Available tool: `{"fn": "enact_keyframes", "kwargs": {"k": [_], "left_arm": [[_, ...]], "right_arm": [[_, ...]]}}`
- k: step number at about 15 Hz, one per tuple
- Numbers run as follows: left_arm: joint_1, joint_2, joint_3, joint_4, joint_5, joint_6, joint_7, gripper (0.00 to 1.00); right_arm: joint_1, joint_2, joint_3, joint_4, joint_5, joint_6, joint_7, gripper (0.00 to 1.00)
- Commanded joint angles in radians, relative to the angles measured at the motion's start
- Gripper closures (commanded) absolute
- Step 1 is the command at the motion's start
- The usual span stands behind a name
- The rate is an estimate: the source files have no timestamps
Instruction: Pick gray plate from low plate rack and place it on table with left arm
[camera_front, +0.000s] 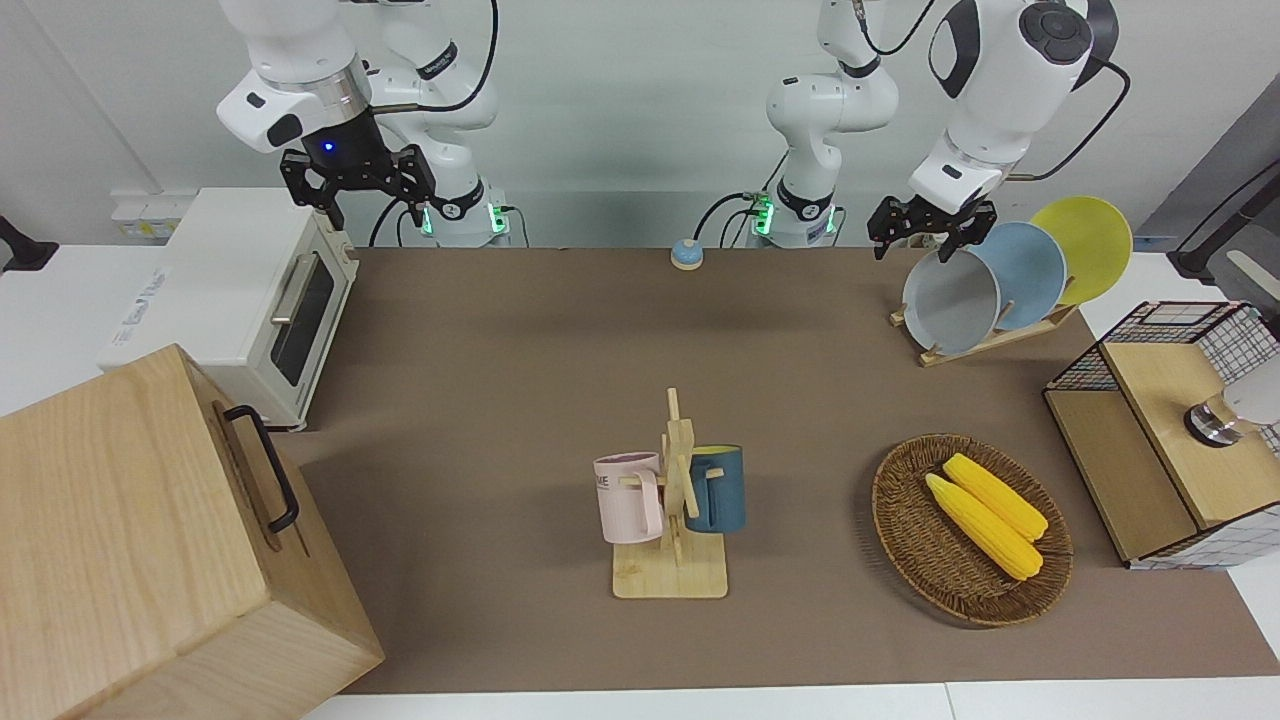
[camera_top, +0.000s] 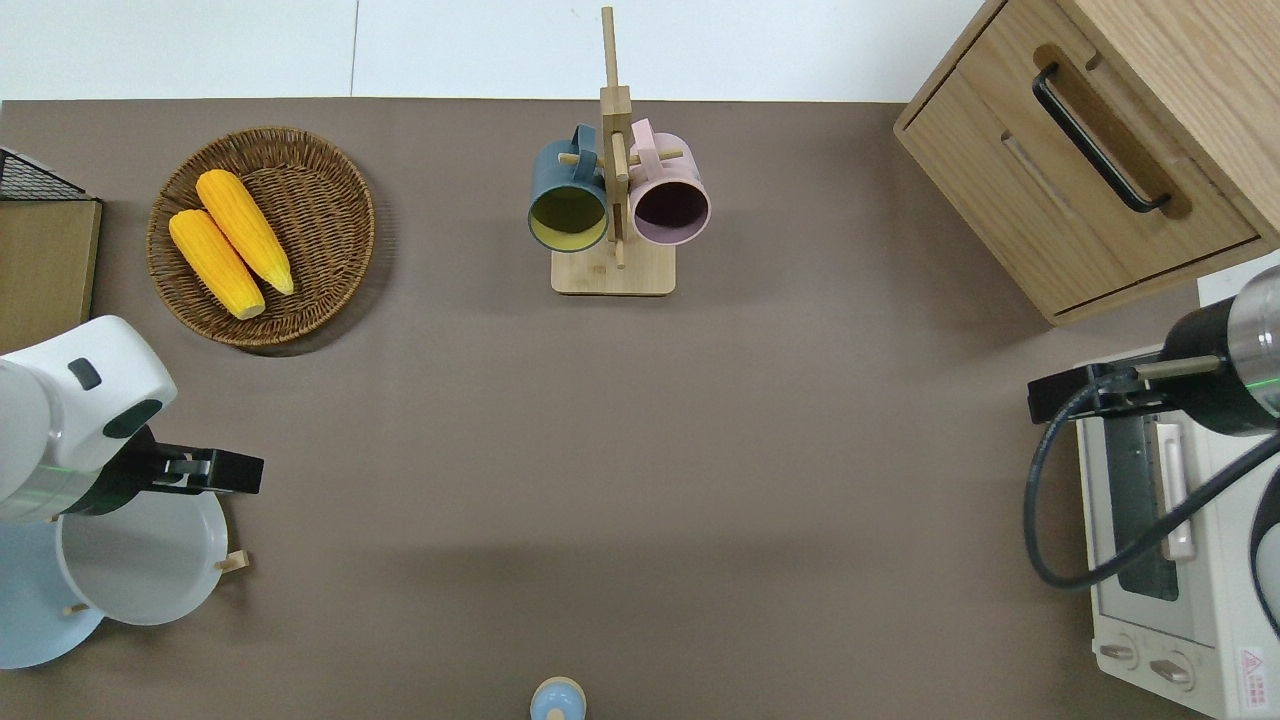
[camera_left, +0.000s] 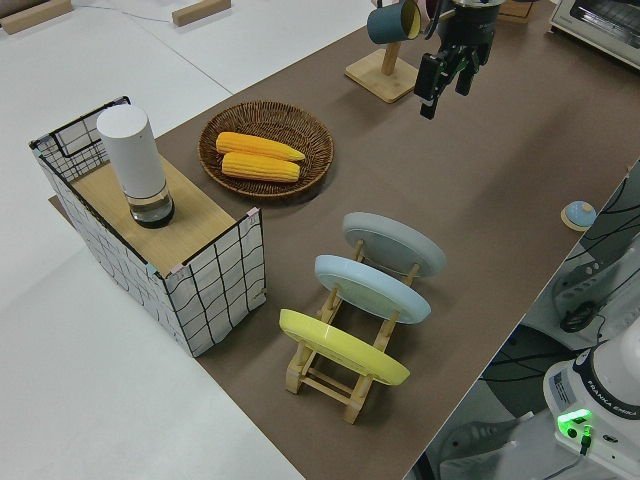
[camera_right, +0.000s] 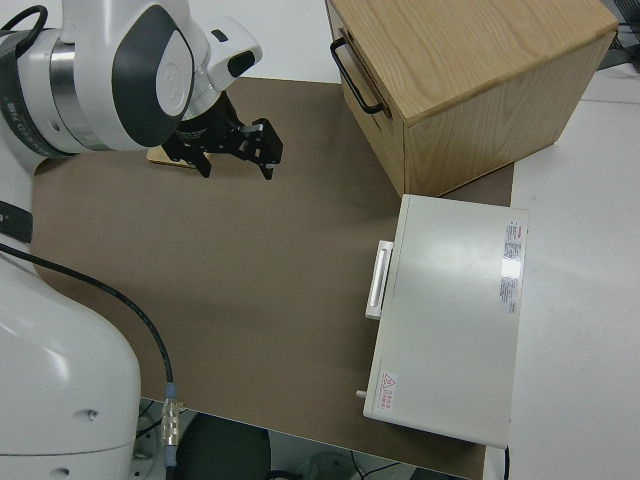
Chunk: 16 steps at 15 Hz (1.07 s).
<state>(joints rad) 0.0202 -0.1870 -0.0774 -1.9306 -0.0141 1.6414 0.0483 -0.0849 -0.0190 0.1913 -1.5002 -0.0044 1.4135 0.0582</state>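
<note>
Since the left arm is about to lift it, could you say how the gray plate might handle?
The gray plate looks rigid and smooth, so a rim pinch could slip. It leans on edge in the low plate rack, so it may roll or topple once free.

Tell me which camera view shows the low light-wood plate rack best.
The left side view: the low light-wood plate rack shows its whole frame and slats under three plates. The front view shows only its base; overhead, just peg tips; the right side view, nothing.
</note>
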Motion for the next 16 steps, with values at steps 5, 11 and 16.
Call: {"fn": "enact_keyframes", "kwargs": {"k": [5, 11, 16], "left_arm": [[0.020, 0.001, 0.059, 0.015, -0.009, -0.018, 0.034, 0.00], [0.020, -0.005, 0.189, 0.015, 0.037, -0.006, 0.176, 0.01], [0.021, -0.006, 0.224, 0.015, 0.138, 0.021, 0.180, 0.01]], "right_arm": [[-0.007, -0.002, 0.005, 0.006, 0.007, -0.013, -0.001, 0.013], [-0.007, -0.002, 0.007, 0.006, 0.007, -0.014, -0.001, 0.011], [-0.007, -0.002, 0.005, 0.006, 0.007, -0.014, 0.000, 0.013]]}}
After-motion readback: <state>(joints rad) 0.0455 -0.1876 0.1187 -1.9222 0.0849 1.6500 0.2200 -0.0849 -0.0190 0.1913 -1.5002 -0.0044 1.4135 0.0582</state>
